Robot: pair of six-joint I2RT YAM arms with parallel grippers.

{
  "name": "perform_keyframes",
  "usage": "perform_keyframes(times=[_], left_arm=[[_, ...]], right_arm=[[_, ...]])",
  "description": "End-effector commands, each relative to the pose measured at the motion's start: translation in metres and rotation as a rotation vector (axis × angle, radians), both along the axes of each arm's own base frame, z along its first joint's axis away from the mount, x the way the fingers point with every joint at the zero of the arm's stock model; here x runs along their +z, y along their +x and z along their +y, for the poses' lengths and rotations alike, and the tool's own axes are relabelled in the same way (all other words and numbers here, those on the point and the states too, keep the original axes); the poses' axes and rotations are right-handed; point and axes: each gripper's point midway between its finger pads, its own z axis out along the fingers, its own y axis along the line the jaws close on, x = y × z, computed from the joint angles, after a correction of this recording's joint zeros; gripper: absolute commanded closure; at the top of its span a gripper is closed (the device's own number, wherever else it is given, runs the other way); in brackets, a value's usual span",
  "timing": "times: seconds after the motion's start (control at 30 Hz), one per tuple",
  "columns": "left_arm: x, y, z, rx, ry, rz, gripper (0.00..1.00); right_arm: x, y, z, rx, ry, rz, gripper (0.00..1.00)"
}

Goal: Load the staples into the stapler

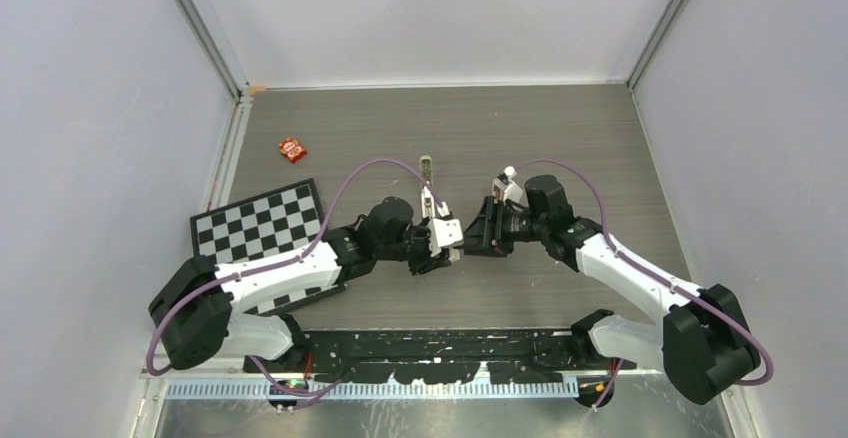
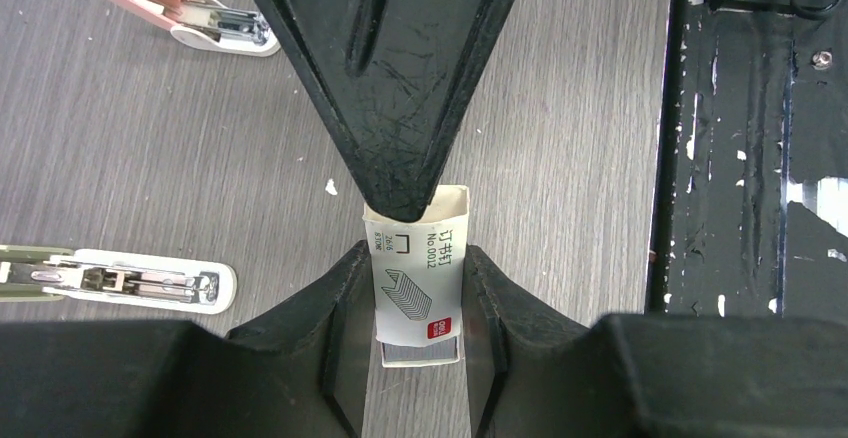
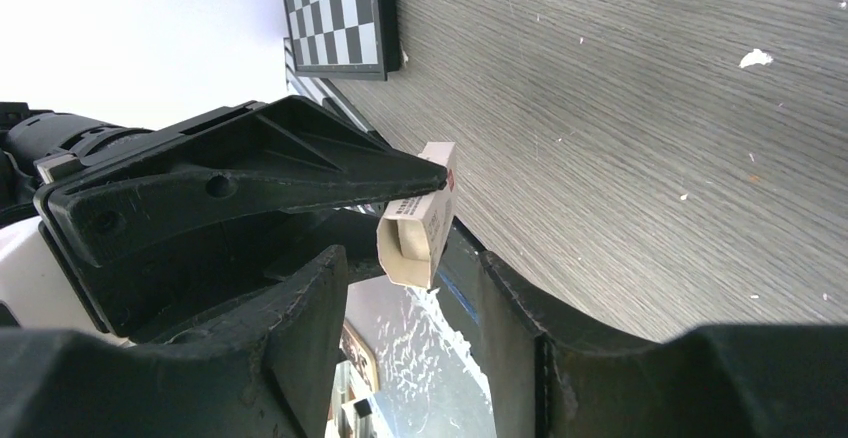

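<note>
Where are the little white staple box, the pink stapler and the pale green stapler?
Small white paper staple box (image 2: 417,273): left wrist view, printed front.
Pink plastic stapler (image 2: 165,10): left wrist view, pink body.
Pale beige-green stapler (image 2: 125,280): left wrist view, metal track.

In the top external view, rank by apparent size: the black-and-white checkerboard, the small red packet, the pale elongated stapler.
Largest: black-and-white checkerboard, by far.
Next, unranked: pale elongated stapler and small red packet. The stapler looks longer but thinner, so they are too close to rank.
</note>
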Motion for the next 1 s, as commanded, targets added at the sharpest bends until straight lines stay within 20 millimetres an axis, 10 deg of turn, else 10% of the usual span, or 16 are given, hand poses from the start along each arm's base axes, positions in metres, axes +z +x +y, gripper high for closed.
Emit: perform_keyframes(times=[0.0, 0.47, 0.97], left_arm=[[0.018, 0.007, -0.011, -0.008, -0.043, -0.037, 0.67], [0.01, 0.011, -0.014, -0.003, -0.011, -0.02, 0.67], [0.004, 0.019, -0.012, 0.044, 0.032, -0.006, 0.63]], right_arm=[[0.012, 0.008, 0.009, 0.014, 0.027, -0.033, 0.44], [-0.008, 0.008, 0.017, 0.037, -0.02, -0.003, 0.45], [-0.03, 0.017, 0.023, 0.035, -0.051, -0.001, 0.74]])
